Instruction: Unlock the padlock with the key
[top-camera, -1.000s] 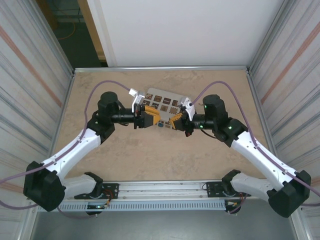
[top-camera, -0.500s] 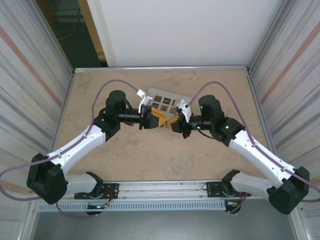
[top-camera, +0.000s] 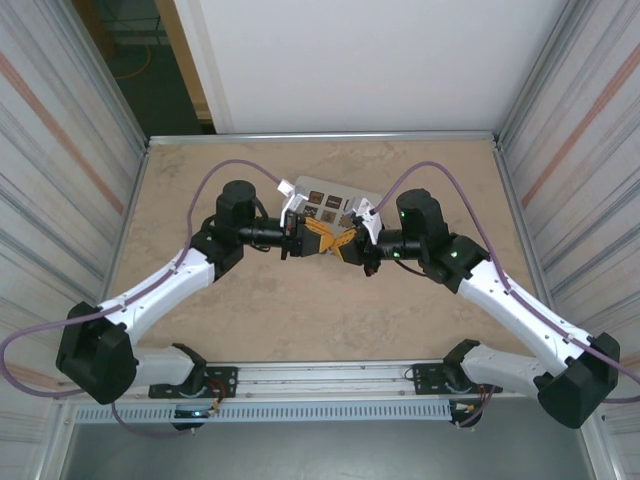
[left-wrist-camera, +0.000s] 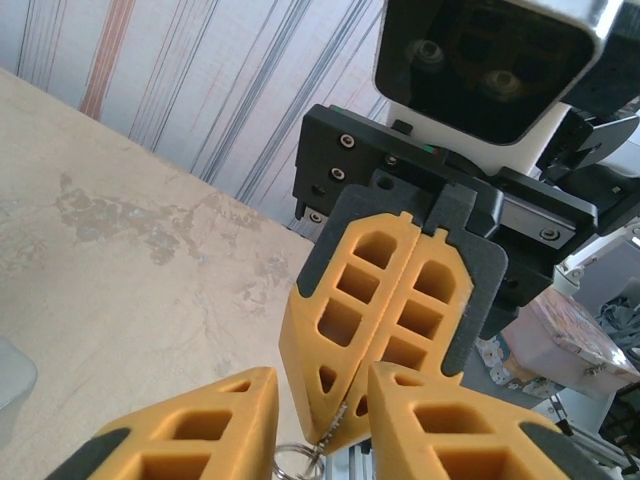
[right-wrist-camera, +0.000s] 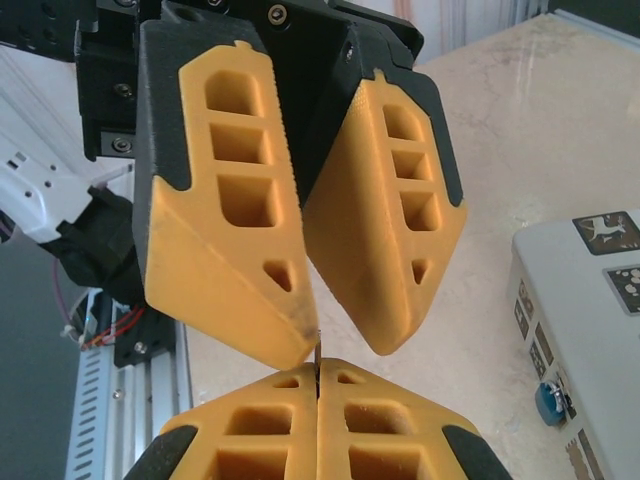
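You are holding both arms in over the middle of the table (top-camera: 300, 310), and the two grippers are facing each other tip to tip just in front of the box (top-camera: 322, 200). The box is lying flat with its brown patterned squares facing up.

Your right gripper (right-wrist-camera: 318, 375) is pressing its yellow fingers flat together and is pinching the key (right-wrist-camera: 316, 352). A thin sliver of metal is sticking out of the seam at the fingertips and is pointing toward the other arm. In the left wrist view a small wire ring (left-wrist-camera: 290, 462) is hanging by the end of that sliver, low between the left fingers.

Your left gripper (right-wrist-camera: 342, 345) is standing with its jaws apart, one finger on either side of the key's free end. In the right wrist view one fingertip is sitting just beside the metal, and you cannot tell whether it is touching. The other fingertip is leaving a clear gap, so this gripper is not clamping anything.

The padlock (right-wrist-camera: 547, 400) is sitting apart from both grippers, low against the side wall of the box. It is showing as a small blue body with a bit of silver. You cannot tell whether it is fastened to the box or only resting beside it.
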